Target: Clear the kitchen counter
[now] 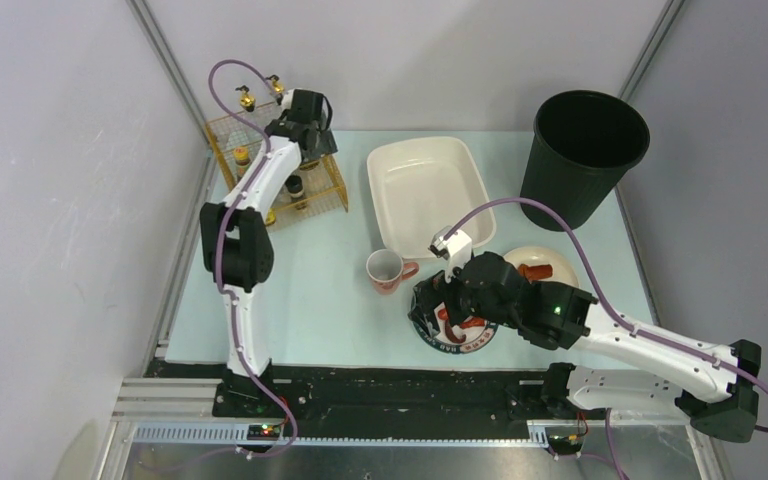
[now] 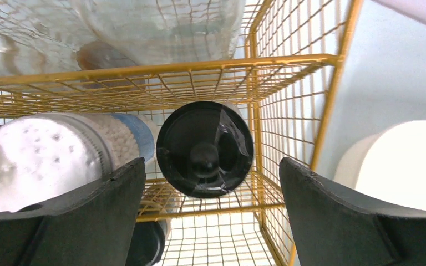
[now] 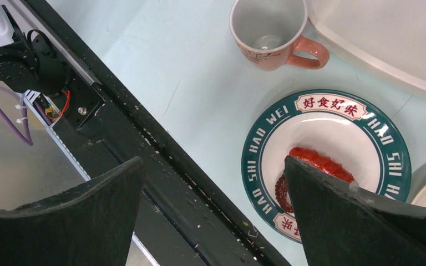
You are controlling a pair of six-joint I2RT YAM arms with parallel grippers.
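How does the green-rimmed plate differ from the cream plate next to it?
Rim: the green-rimmed plate carries a dark green band with white lettering; the cream plate is plain all over.
Place: the green-rimmed plate lies near the front edge of the kitchen counter; the cream plate lies farther back and to the right, toward the black bin.
Shared: both are round, and each holds a red item.

My left arm [image 1: 250, 190] reaches far forward, elbow lifted and wrist tipped downward. My left gripper [image 2: 211, 166] hangs with its two dark fingers [image 2: 89, 216] spread wide. My right arm [image 1: 650, 350] lies low, bent inward toward the left. My right gripper [image 3: 213, 166] points down, its jaws equally wide apart.
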